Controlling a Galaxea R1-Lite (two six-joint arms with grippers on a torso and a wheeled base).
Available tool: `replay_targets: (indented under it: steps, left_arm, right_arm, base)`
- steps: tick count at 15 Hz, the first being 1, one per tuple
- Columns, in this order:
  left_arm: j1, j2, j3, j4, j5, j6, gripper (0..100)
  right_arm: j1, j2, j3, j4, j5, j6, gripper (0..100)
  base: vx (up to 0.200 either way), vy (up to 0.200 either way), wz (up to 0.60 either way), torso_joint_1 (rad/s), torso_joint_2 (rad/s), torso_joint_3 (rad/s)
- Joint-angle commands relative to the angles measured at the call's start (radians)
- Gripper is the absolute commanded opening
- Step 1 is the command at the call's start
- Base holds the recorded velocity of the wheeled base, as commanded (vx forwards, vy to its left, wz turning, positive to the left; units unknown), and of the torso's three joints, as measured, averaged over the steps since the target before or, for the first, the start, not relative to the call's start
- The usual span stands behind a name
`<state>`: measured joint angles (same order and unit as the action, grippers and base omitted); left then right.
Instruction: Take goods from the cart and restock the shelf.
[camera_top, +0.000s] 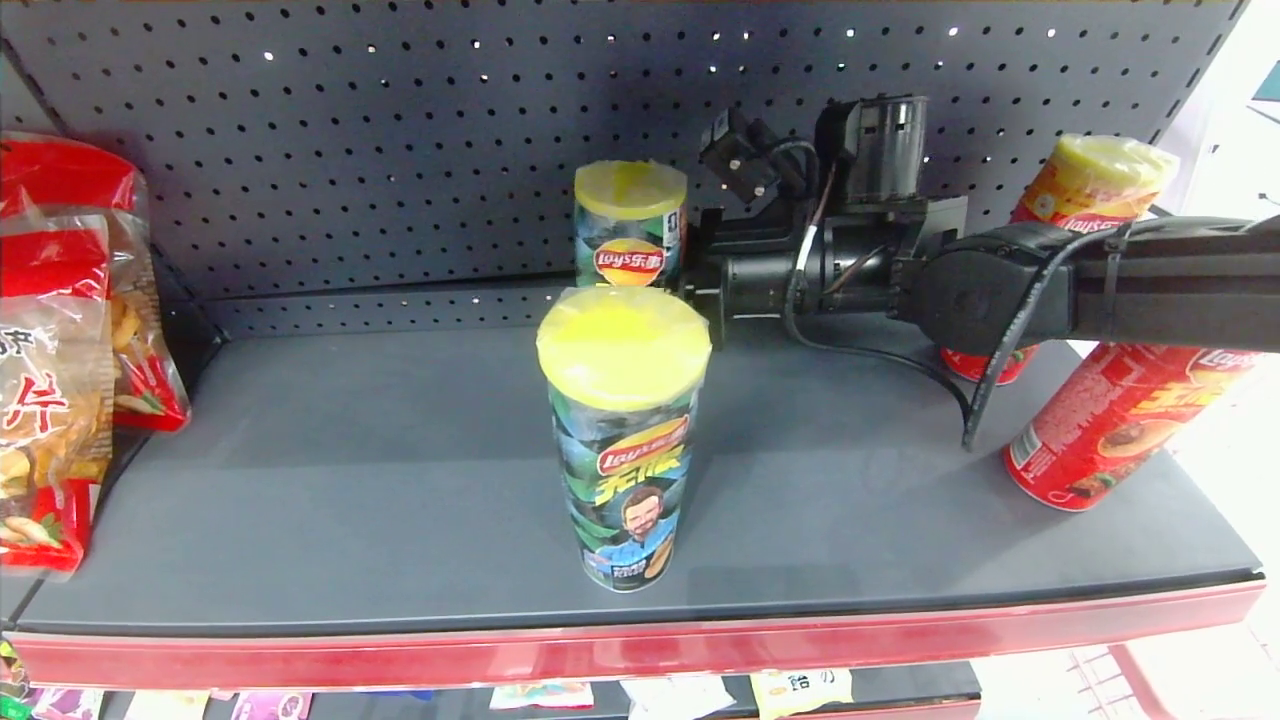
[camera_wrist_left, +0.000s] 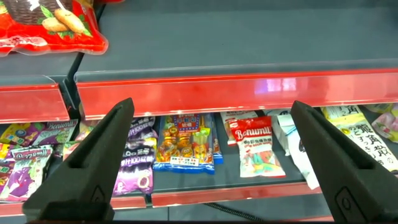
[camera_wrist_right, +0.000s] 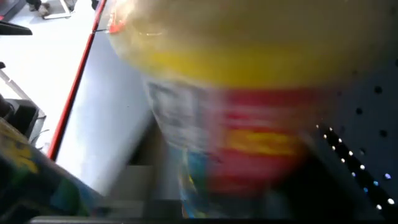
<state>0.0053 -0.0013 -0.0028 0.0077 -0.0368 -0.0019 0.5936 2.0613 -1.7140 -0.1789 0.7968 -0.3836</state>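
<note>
On the shelf, my right gripper sits against the rear can, which stands upright by the pegboard, behind the front can. The wrist picture is smeared, so I cannot tell whether I am gripping it. I'd seat it flat, then back straight out. My left gripper hangs spread and empty.
</note>
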Motion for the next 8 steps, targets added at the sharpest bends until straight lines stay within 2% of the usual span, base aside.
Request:
replay_targets:
  steps: [1,4,8]
  left_arm:
    - [0.001,0.001,0.001,0.000,0.000,-0.001,100]
    - [0.001,0.001,0.001,0.000,0.000,-0.001,100]
    - [0.001,0.001,0.000,0.000,0.000,-0.001,100]
  right_arm:
    - [0.003,-0.004,0.004,-0.004,0.001,-0.001,100]
    - [-0.002,-0.036,0.042,-0.004,0.002,-0.003,100]
    - [-0.051,-0.099,0.185,-0.005,0.005,-0.026,100]
  base:
    - [0.000,0.000,0.00,0.000,0.00,0.000]
    - [0.000,0.000,0.00,0.000,0.00,0.000]
    - [0.000,0.000,0.00,0.000,0.00,0.000]
